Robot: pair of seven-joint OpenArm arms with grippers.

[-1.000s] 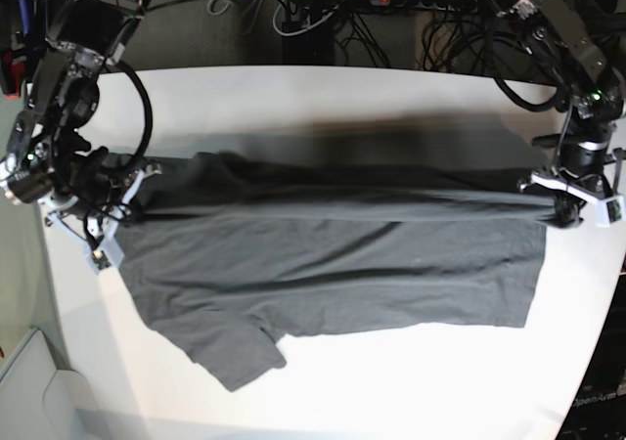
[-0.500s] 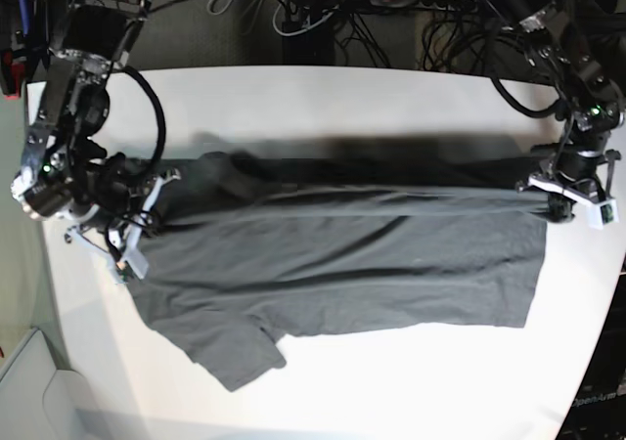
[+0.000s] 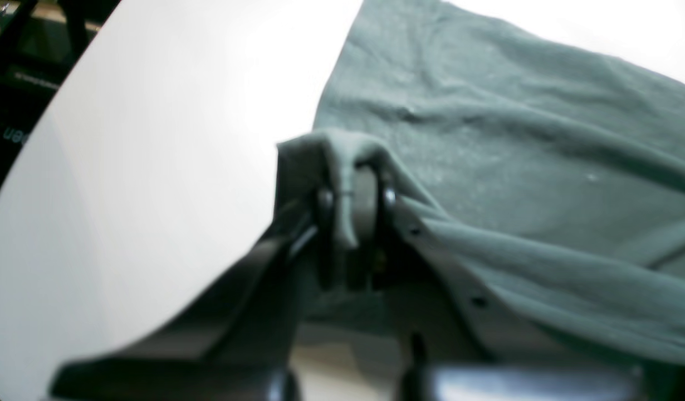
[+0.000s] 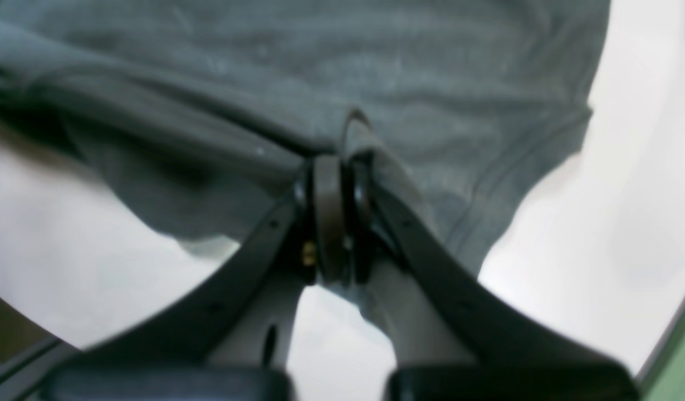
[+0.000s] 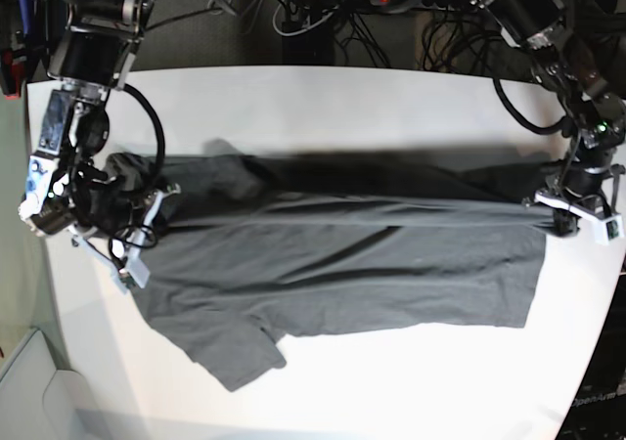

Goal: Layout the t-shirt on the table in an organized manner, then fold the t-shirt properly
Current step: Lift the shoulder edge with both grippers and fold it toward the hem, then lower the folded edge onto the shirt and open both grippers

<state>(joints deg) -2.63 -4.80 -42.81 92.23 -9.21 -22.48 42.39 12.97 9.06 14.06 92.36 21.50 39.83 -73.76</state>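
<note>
The dark grey t-shirt (image 5: 342, 274) lies lengthwise across the white table (image 5: 323, 98), one sleeve pointing to the near edge. Its far layer is lifted and stretched taut between both grippers. In the base view my left gripper (image 5: 567, 220) is at the shirt's right end and my right gripper (image 5: 147, 215) at its left end. The left wrist view shows the left gripper (image 3: 351, 211) shut on a bunched fold of t-shirt (image 3: 515, 139) above the table (image 3: 153, 139). In the right wrist view, the right gripper (image 4: 342, 184) is shut on the edge of the t-shirt (image 4: 320, 72).
Cables and a power strip (image 5: 411, 0) run behind the table's far edge. The table's right edge (image 5: 611, 264) lies close to the left gripper. A pale bin corner (image 5: 24, 391) sits off the near-left corner, beside greenish floor.
The right gripper has shifted inward along the table with its end of the shirt. The left gripper has moved slightly toward the near edge. Both stay shut on the cloth.
</note>
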